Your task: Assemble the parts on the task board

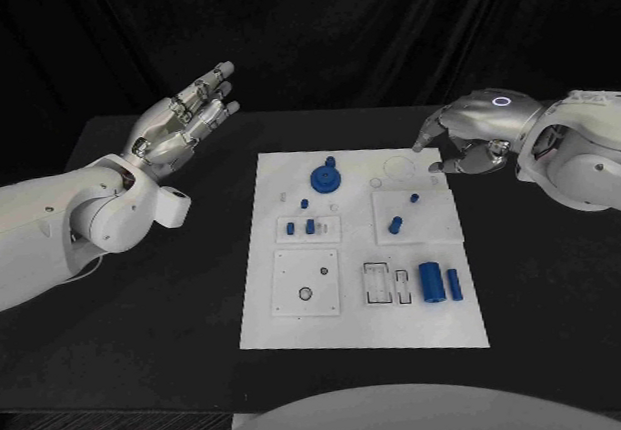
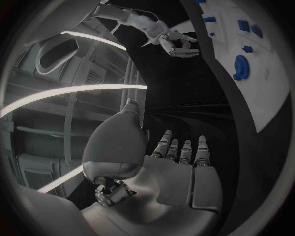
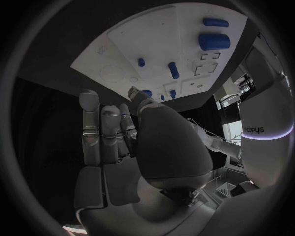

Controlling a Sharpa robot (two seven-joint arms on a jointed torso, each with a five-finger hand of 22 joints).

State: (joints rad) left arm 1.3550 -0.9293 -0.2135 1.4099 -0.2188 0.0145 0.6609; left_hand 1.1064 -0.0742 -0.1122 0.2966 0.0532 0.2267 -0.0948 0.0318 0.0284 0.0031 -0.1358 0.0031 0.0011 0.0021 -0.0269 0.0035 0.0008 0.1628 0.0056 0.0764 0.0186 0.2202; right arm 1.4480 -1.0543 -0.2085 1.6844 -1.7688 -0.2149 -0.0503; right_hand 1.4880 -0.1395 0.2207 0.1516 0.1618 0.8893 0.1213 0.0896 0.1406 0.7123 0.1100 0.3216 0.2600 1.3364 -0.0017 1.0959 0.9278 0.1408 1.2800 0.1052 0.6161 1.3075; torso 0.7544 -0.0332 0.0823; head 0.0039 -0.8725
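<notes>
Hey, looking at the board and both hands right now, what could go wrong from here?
The right hand hovers with curled fingers at the task board's far right corner; coming down, it might nudge the board and shift the loose parts. The large blue cylinder lies on its side and could roll if bumped. The left hand is off the board, open.

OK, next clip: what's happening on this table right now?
Nothing is being handled yet. The left hand hovers open beside the task board's far left corner. The right hand hangs at the far right corner, fingers curled, holding nothing. Blue parts sit on the board: a round gear-like piece and a large cylinder.
</notes>
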